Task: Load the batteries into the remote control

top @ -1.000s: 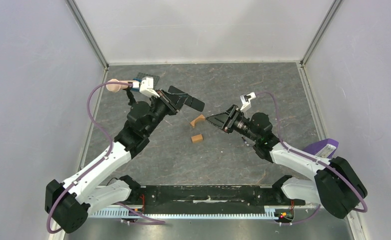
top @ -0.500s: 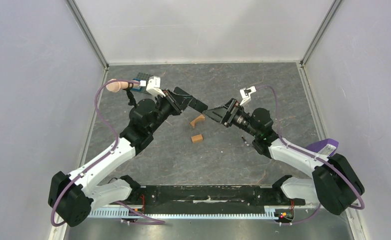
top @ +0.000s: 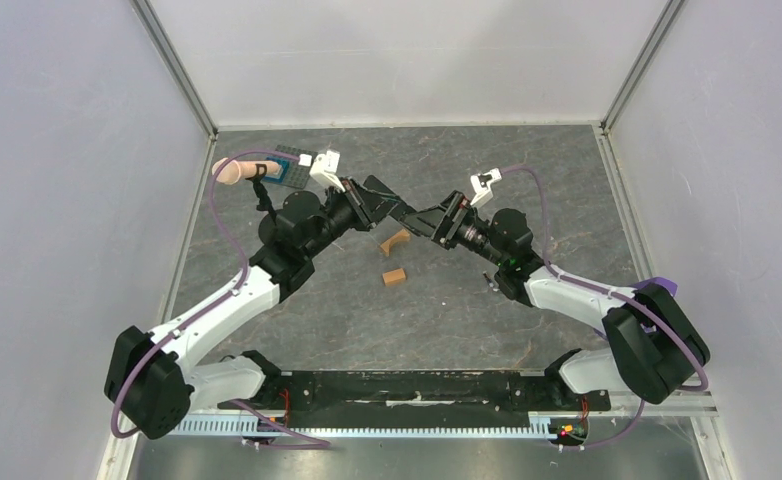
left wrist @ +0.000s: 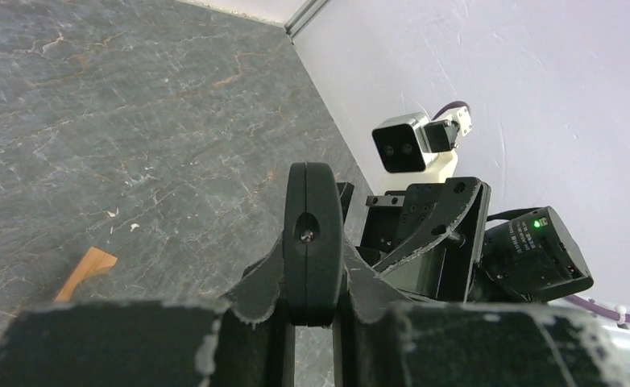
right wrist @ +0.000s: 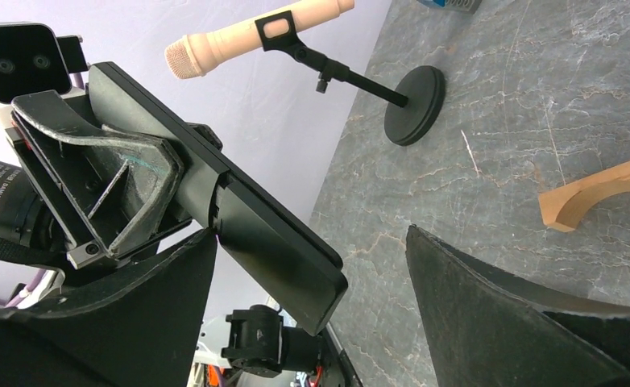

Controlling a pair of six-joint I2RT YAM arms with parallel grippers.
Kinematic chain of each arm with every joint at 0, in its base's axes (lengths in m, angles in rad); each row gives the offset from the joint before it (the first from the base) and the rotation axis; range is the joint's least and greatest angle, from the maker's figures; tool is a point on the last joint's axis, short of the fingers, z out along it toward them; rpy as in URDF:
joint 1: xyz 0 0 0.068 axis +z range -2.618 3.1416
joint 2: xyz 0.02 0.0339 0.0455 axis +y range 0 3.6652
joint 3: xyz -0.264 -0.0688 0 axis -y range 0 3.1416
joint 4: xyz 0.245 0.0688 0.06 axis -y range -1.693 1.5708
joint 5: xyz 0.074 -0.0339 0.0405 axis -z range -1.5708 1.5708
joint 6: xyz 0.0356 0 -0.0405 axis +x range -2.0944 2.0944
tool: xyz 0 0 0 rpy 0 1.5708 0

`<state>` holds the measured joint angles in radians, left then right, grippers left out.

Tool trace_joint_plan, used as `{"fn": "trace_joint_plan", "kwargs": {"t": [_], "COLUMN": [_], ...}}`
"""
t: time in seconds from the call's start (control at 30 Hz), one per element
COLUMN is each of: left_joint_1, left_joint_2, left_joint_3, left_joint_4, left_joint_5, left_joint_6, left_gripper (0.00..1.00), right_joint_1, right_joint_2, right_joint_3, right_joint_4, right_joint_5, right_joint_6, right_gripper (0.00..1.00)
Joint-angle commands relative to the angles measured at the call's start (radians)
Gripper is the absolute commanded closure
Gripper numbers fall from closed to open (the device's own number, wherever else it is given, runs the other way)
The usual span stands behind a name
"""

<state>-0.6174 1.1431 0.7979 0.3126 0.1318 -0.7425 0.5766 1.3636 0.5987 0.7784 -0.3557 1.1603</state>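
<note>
The remote control [top: 395,206], a slim black bar, is held in the air by my left gripper [top: 365,203], which is shut on it. It shows end-on in the left wrist view [left wrist: 314,234], clamped between both fingers. My right gripper [top: 425,222] is open and faces the remote's free end. In the right wrist view the remote [right wrist: 247,218] reaches in between the spread fingers [right wrist: 489,314] and touches neither. No batteries are visible.
An orange arch block [top: 397,240] and a small orange block [top: 395,276] lie on the grey table under the grippers. A microphone on a stand [top: 232,171] and a blue item [top: 289,165] sit at the back left. A purple object [top: 652,295] lies at the right edge.
Both arms have moved toward each other. The left gripper carried the remote to the right. The right gripper moved toward the back until its open fingers came around the remote's free end.
</note>
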Motion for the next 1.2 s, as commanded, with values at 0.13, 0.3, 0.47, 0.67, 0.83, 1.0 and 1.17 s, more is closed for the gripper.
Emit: {"fn": "trace_joint_plan", "kwargs": {"t": [0.13,0.3,0.47,0.67,0.83,1.0,1.17], "left_joint_1": [0.000,-0.001,-0.001,-0.002,-0.009,-0.053,-0.063], "left_joint_2": [0.005,0.020,0.072,0.126,0.186,0.253,0.294], "left_joint_3": [0.060,0.058,0.060,0.039,-0.010,-0.011,-0.009], "left_joint_4": [0.044,0.043,0.061,0.102,0.216,0.250,0.239], "left_joint_5": [0.030,0.050,0.078,0.046,0.027,-0.038,-0.115], "left_joint_6": [0.107,0.152,0.183,0.213,0.232,0.308,0.335], "left_gripper": [0.98,0.98,0.98,0.98,0.98,0.98,0.98], "right_joint_1": [-0.001,-0.001,-0.002,-0.018,-0.043,-0.047,-0.052], "right_joint_2": [0.005,0.003,0.000,0.013,0.054,0.067,0.030], "right_joint_3": [-0.032,-0.067,-0.090,-0.117,-0.161,-0.140,-0.110], "right_joint_4": [0.043,0.009,-0.026,-0.091,-0.043,-0.135,-0.299], "right_joint_5": [0.034,0.037,0.065,0.097,0.085,0.104,0.200], "right_joint_6": [0.019,0.025,0.027,0.083,0.176,0.163,0.071], "right_gripper": [0.24,0.32,0.34,0.35,0.35,0.38,0.35]}}
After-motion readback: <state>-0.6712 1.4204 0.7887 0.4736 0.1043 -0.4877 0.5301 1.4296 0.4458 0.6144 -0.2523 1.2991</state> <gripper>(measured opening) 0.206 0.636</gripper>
